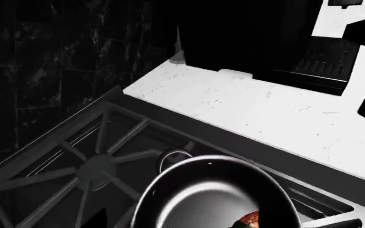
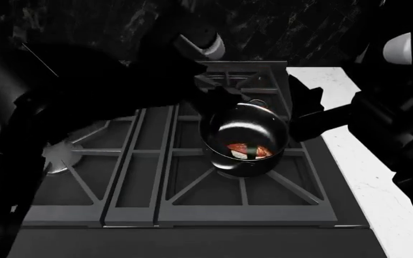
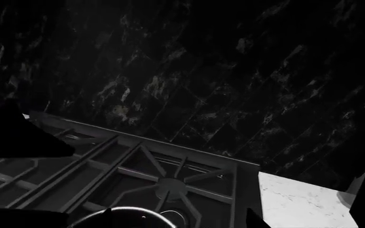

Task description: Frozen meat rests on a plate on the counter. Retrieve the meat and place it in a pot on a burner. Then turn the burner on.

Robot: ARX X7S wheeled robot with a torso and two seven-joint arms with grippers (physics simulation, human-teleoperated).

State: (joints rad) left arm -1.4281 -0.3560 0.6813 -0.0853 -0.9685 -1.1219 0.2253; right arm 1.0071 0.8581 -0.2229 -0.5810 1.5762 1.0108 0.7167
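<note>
On the dark stove top [image 2: 192, 215], beside the white bench [image 2: 378, 193], the pot [image 2: 244, 141] sits on a grate over a burner [image 2: 244, 177]; meat [image 2: 249, 150] lies inside. Both tools too dark, cannot tell their state. No readable writing.

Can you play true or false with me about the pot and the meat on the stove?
1. The meat is inside the pot. True.
2. The pot sits on the white counter. False: it stands on the dark stove grate.
3. The plate is next to the pot. False: no plate shows in any view.
4. The pot is shiny and round. True.
5. The stove is between two walls with no counter. False: white counter lies beside the stove.
</note>
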